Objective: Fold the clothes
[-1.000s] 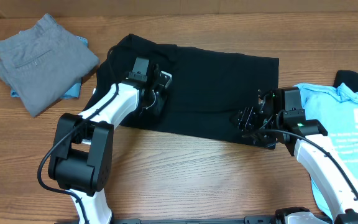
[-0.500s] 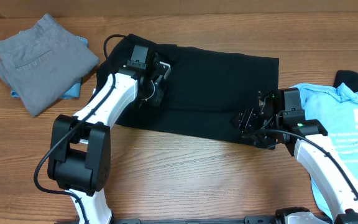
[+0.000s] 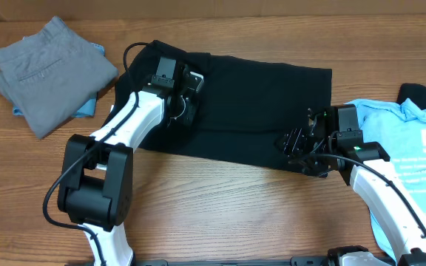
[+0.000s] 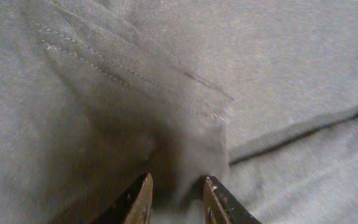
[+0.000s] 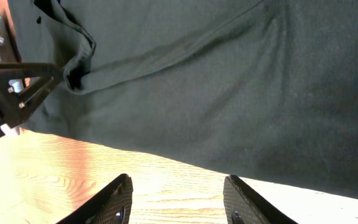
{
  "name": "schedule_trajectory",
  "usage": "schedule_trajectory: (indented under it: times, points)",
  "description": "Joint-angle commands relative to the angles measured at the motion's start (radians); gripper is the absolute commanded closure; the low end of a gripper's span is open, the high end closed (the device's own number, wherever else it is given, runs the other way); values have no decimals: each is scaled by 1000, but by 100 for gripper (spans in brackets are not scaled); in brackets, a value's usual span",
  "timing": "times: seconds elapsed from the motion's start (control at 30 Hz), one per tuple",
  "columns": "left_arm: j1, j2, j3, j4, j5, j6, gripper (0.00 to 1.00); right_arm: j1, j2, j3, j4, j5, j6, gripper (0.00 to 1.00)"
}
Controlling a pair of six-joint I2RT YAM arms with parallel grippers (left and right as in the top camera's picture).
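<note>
Nearest the arm bases, the right claw (image 5: pixel 179 202) stands released, its fingers wide apart over bare wooden worktop (image 3: pixel 220 199) just at the near hem of the black T-shirt (image 3: pixel 257 96). It hangs at the shirt's near right corner and holds nothing.

The black T-shirt lies spread across the middle of the worktop, long side running left to right, with no print or label visible.

To the right of the right arm lies the light-blue tee (image 3: pixel 413 148). It carries white printed lettering, which is too small and too cropped to read.

Further in, the left claw (image 4: pixel 176 199) is partly open over a raised ridge of the black T-shirt near a stitched hem, at the shirt's far left part.

At the far left corner the grey trousers (image 3: pixel 50 70) lie folded, pocket uppermost, well apart from both claws
</note>
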Motion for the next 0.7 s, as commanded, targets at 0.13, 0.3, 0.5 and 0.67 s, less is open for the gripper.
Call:
schedule_trajectory:
  times: [0.13, 0.3, 0.5, 0.67]
  points:
    - [11, 106, 0, 30, -8, -20, 84, -3, -18, 10, 0, 14, -7, 49]
    - [24, 78, 43, 12, -3, -29, 95, -3, -18, 10, -12, 26, -7, 49]
    - [24, 75, 163, -35, -6, -29, 96, -3, -18, 10, -12, 33, -7, 48]
    - [24, 75, 211, -76, 66, -40, 72, -3, -18, 10, -12, 33, -7, 48]
